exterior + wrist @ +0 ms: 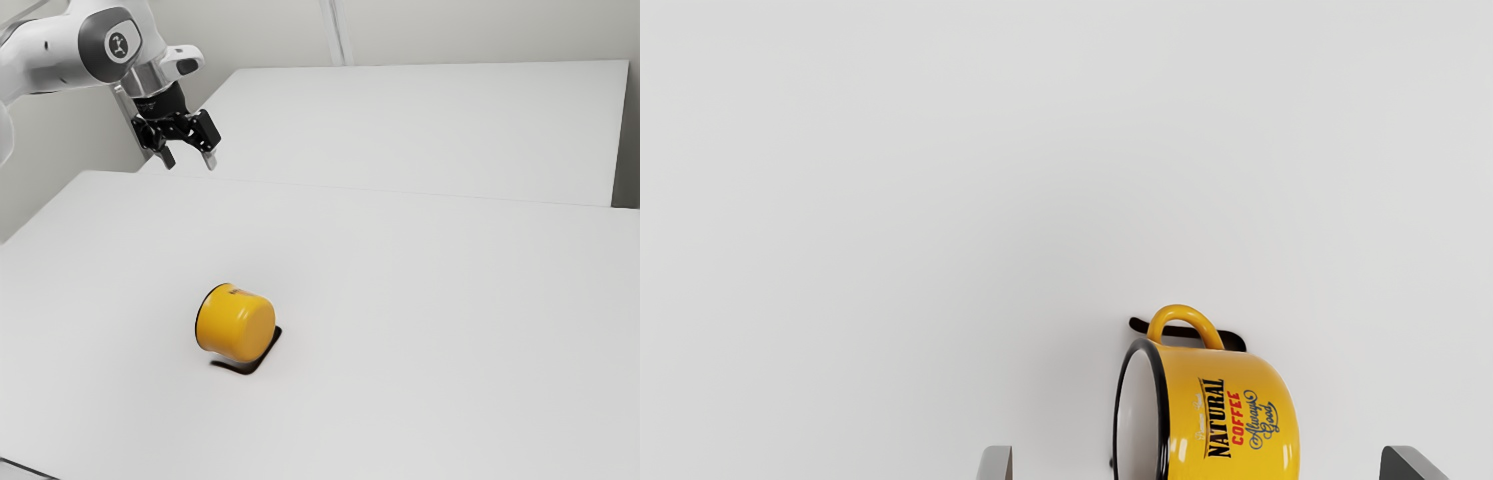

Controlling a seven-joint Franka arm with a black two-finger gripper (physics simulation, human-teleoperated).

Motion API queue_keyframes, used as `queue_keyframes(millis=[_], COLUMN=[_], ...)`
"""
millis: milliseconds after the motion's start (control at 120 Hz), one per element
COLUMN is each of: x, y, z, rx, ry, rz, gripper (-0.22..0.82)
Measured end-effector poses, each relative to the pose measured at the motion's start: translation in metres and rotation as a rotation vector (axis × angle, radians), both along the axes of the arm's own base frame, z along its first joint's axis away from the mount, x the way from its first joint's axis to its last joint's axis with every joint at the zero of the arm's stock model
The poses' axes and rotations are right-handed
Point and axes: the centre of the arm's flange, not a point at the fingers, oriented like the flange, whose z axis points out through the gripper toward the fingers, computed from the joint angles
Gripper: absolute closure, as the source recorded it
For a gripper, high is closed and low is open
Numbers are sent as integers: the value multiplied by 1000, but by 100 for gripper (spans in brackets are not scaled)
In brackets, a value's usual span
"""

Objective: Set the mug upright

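Observation:
Up in the exterior view's upper left, my gripper [188, 162] hangs above the table, its fingers apart and holding nothing. The yellow mug [237, 324] lies on its side on the table, its dark-rimmed mouth facing the exterior view's left and its rounded base the right. In the wrist view the mug [1233, 413] shows its printed lettering, pale inside and looped handle. Both fingertips of my open gripper [1196, 463] stand wide apart, and the mug appears between them, well below.
The white table [420, 330] spreads under the mug, with a dark, bent object beside it. Behind stands another large white surface [430, 130], and pale walls rise at the back.

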Motion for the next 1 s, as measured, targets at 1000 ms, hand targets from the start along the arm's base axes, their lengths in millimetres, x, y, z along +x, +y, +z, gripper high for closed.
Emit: queue_keyframes(millis=[1000], x=[-78], y=[123], z=[-156], rx=[-823], ry=[184], rz=[78], gripper=[0])
